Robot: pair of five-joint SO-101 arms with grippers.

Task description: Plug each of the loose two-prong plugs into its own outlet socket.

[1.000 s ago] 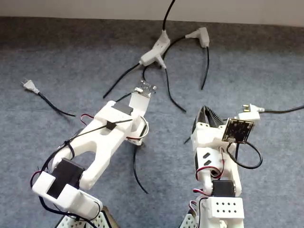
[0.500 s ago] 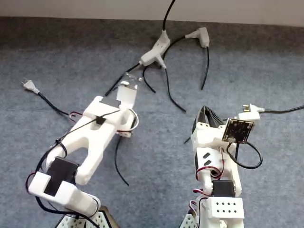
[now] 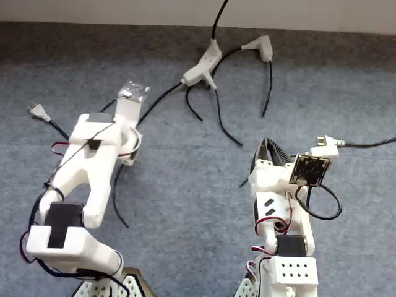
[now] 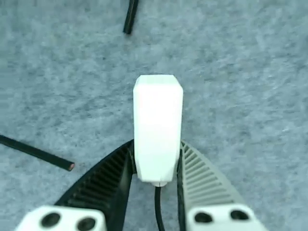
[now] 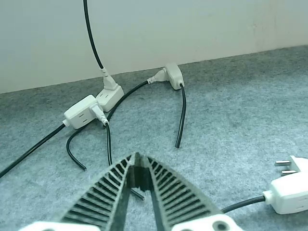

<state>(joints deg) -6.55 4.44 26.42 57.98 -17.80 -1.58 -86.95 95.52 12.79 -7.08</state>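
The left gripper [image 4: 156,147] is clamping a white block [image 4: 158,120] between its jaws, the block's black cord [image 4: 157,207] trailing back between the fingers, just above the grey table [image 4: 250,72]. The block is a socket. From above, this gripper [image 3: 132,94] is hanging over the left part of the table. A small two-prong plug [image 3: 38,111] is lying loose beside it, near the left edge. The right gripper [image 5: 139,168] is hovering with its jaws pressed together and holding nothing, over the right half of the table [image 3: 270,147]. A pair of white sockets [image 5: 91,108] is lying near the far edge at the middle [image 3: 201,69], with an angled white plug [image 3: 260,47] just to the right of it. A two-prong plug [image 3: 325,147] is resting near the right edge, close to the right gripper.
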